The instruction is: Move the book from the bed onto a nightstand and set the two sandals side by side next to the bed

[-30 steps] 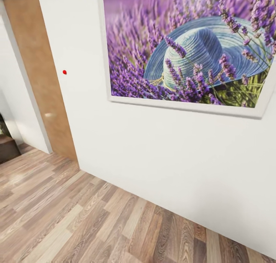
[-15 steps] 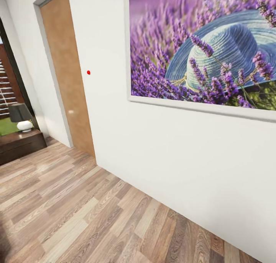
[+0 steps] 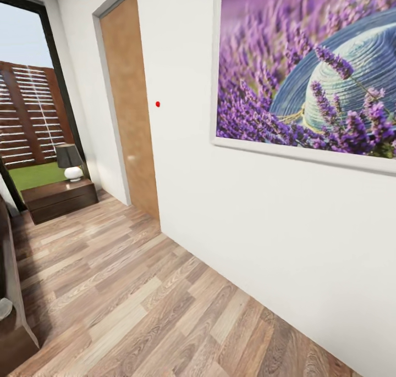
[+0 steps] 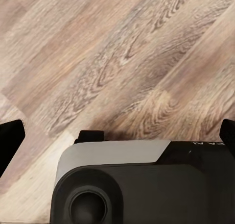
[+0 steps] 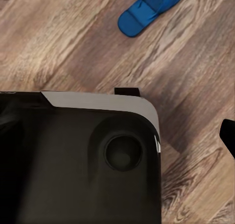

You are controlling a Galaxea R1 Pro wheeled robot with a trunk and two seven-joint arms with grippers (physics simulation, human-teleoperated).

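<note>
a blue flip-flop sandal [image 5: 149, 9] lies flat on the wood-plank floor [image 3: 137, 300]; likely light and bendy, best pinched at the sole edge. both grippers are spread.

Light brown wood-plank floor [image 3: 137, 289] carries low dark reddish-brown wooden nightstand [image 3: 60, 198] by far window; small dark-shaded lamp with white base [image 3: 69, 161] stands on it. Bright blue flip-flop sandal [image 5: 149, 8] lies flat on planks.
</note>
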